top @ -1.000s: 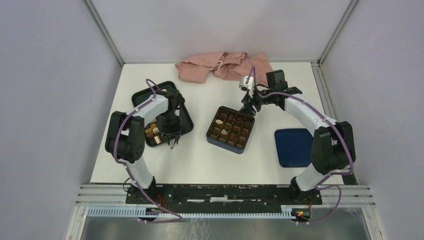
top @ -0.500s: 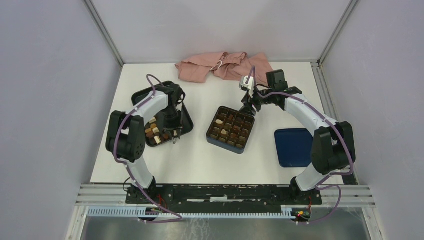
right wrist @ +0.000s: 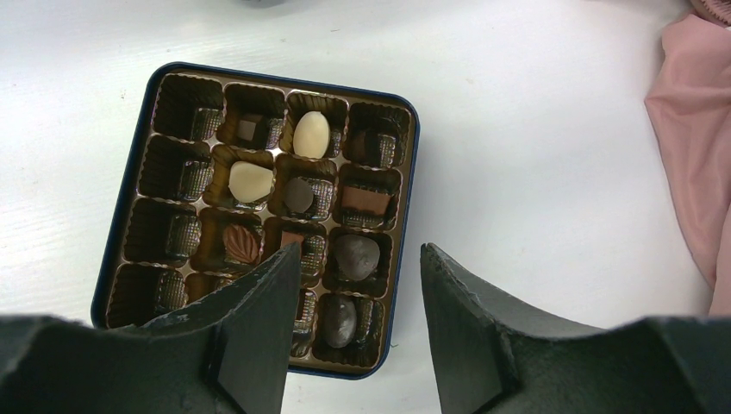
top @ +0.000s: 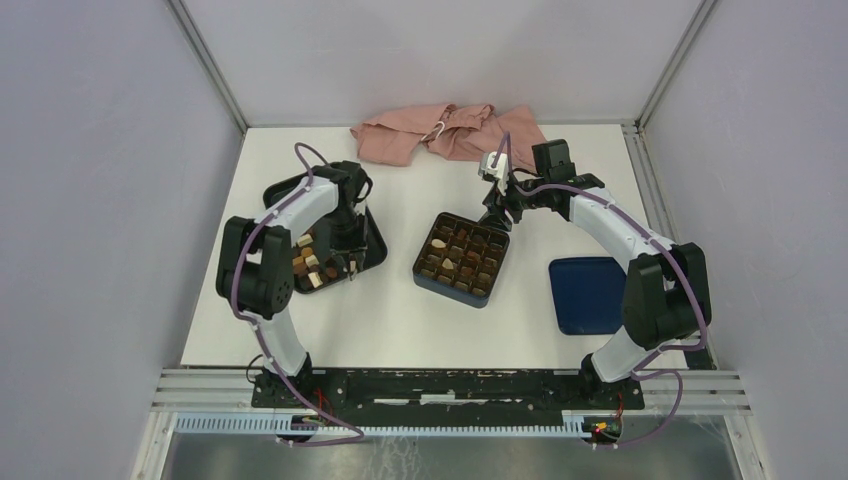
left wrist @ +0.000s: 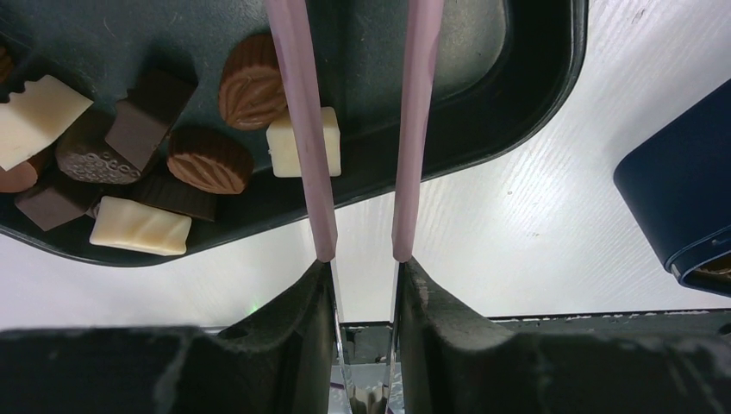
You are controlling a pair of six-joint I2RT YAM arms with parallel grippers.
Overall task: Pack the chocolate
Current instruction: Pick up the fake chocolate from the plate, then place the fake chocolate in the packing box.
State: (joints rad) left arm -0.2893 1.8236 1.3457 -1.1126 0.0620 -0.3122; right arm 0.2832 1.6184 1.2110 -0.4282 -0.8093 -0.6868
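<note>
Several loose chocolate pieces point(left wrist: 207, 159), dark, light brown and cream, lie in the black tray point(left wrist: 534, 86) at the left point(top: 372, 243). My left gripper point(top: 350, 264) hangs over the tray's near right part. Its long pink fingers point(left wrist: 297, 129) stand a narrow gap apart with nothing showing between them, and their tips run off the top of the left wrist view. A cream square point(left wrist: 332, 142) lies partly behind the left finger. The dark blue box point(top: 461, 257) holds several chocolates point(right wrist: 311, 134) in its brown insert. My right gripper point(right wrist: 358, 259) hovers open and empty over the box's corner point(top: 497, 212).
A dark blue lid point(top: 588, 294) lies flat at the right. A pink cloth point(top: 450, 135) is bunched along the back edge. The box's blue corner point(left wrist: 681, 190) shows at the right of the left wrist view. White tabletop point(top: 400, 320) lies between tray, box and arm bases.
My left gripper has drawn back from the tray's near edge toward its middle, and its fingers have come closer together. The right arm has not moved.
</note>
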